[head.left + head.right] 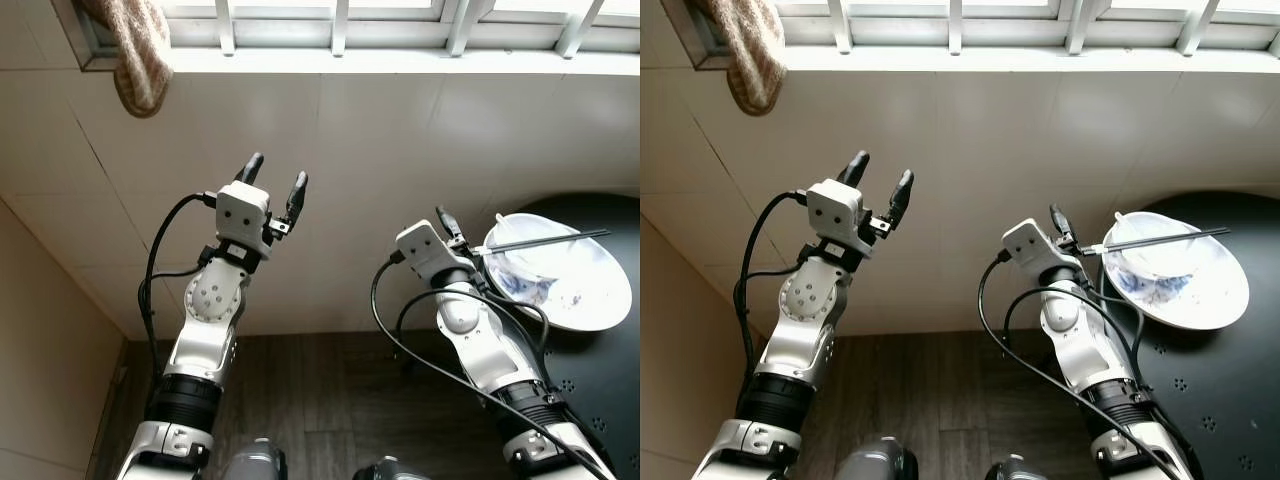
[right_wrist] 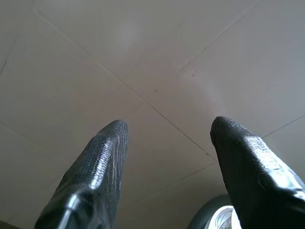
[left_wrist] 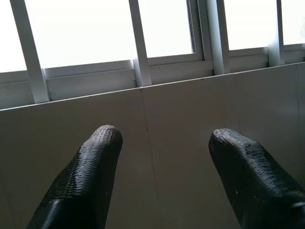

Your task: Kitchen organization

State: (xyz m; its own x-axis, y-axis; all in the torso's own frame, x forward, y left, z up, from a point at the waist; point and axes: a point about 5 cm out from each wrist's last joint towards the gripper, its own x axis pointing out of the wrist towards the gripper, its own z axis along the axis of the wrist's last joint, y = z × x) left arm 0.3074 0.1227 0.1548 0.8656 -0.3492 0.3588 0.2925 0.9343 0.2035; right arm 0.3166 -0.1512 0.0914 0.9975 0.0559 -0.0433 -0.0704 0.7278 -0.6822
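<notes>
A: What's far left?

B: A knitted beige cloth (image 1: pixel 135 50) hanging from the corner of the white-barred window (image 1: pixel 340 25), above the tiled wall (image 1: pixel 360 150).

A: And the left arm?

B: Raised in front of that wall. The left gripper (image 1: pixel 274 181) points up toward the window sill, its two black fingers (image 3: pixel 86 181) spread apart with nothing between them; the wrist view shows bare wall and window bars in the gap.

A: Moving right?

B: The right gripper (image 2: pixel 167 131) is lower, near the edge of the round black table (image 1: pixel 600 390). Its fingers are parted too and hold nothing (tiled wall fills the gap in its wrist view, with a sliver of bowl rim at the corner).

A: Where's the thing to tidy?

B: A white bowl (image 1: pixel 585 300) with a blue pattern sits on the table's far-left part, just beside the right gripper. A pair of dark chopsticks (image 1: pixel 545 240) lies across its rim, the near ends pointing toward the gripper. I cannot tell whether they touch it. Something white sits inside the bowl, unclear what.

A: Below?

B: Dark wood floor (image 1: pixel 320 390).
</notes>
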